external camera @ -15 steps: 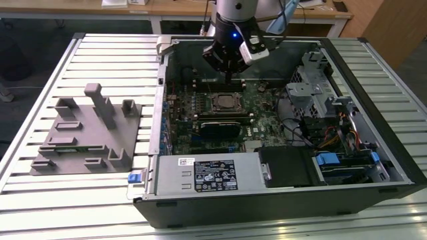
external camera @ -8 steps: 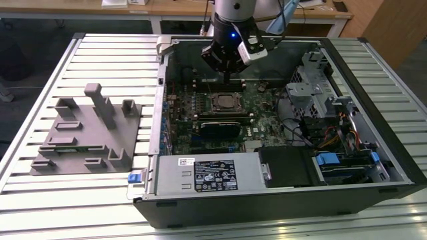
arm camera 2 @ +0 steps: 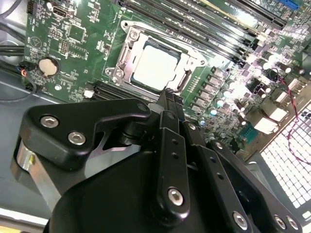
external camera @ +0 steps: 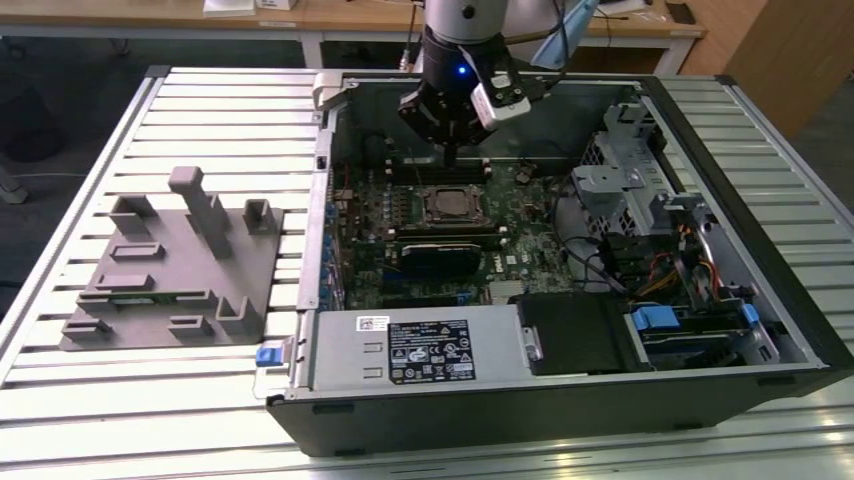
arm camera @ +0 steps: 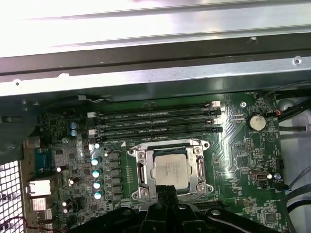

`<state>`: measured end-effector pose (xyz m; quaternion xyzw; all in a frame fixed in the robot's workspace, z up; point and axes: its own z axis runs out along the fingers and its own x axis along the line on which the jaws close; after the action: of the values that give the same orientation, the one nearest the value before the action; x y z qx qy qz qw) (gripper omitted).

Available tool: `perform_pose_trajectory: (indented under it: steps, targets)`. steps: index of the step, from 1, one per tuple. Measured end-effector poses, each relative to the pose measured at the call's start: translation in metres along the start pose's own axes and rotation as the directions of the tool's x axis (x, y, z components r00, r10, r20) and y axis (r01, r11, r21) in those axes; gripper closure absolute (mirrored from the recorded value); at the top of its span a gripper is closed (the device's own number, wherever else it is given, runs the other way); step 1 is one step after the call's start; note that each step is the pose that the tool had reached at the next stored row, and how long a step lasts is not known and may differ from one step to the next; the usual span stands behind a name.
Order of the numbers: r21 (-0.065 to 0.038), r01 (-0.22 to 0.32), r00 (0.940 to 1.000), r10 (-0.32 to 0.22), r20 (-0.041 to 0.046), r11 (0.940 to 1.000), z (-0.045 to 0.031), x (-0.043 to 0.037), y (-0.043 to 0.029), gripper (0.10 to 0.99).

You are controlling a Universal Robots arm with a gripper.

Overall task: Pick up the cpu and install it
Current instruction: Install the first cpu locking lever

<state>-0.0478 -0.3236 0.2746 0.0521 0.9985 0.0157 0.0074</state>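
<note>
We see the cpu (arm camera: 169,169) lying flat in the metal-framed socket (arm camera: 141,175) on the green motherboard (arm camera: 243,160), its silvery face up, in both wrist views. The gripper (arm camera 2: 169,96) hangs just above the socket's edge with its fingers pressed together and nothing between them. In the exterior view the arm (external camera: 461,60) reaches down into the open computer case (external camera: 747,200), which lies on the slatted surface (external camera: 80,420) beside a grey fixture (external camera: 174,270).

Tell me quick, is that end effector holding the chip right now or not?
End effector: fingers together, shut, holding nothing. It sits just above the edge of the socket, where the silvery chip already lies.
</note>
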Motion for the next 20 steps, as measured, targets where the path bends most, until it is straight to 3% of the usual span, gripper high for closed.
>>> perform_pose_trajectory:
  steps: [20]
  targets:
    - [0.000,0.000,1.0000,0.000,0.0000,1.0000,0.0000,0.0231,-0.0009,0.980]
